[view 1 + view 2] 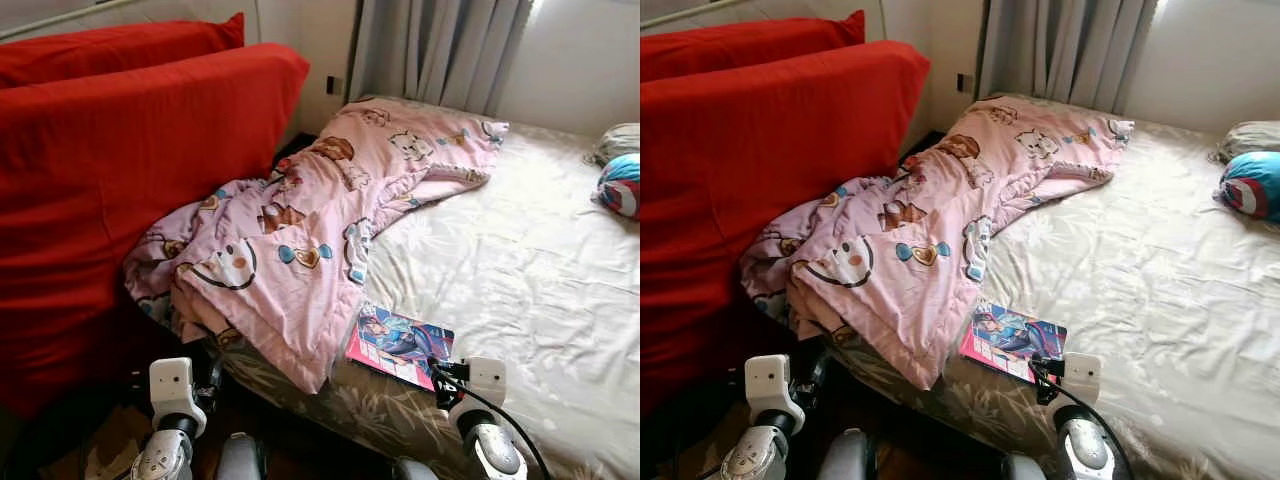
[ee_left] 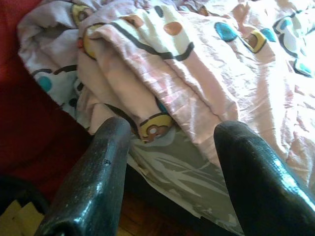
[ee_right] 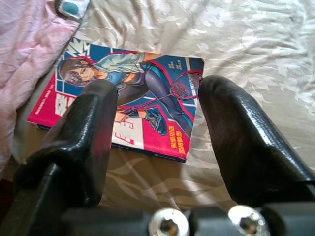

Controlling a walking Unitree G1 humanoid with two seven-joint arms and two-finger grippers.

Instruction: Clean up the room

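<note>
A pink cartoon-print quilt lies crumpled across the left side of the bed and hangs over its near edge. A manga book with a pink and blue cover rests flat on the sheet near that edge, just beside the quilt's corner. My right gripper is open, hovering just above the book, its fingers apart over the cover. My left gripper is open too, low beside the bed, pointing at the hanging quilt. Both wrists sit at the bottom of the head views.
A large red cushion or sofa back stands against the bed's left side. Grey curtains hang at the back. A grey pillow and a blue-red round cushion lie at the far right. Dark wooden floor lies below the bed edge.
</note>
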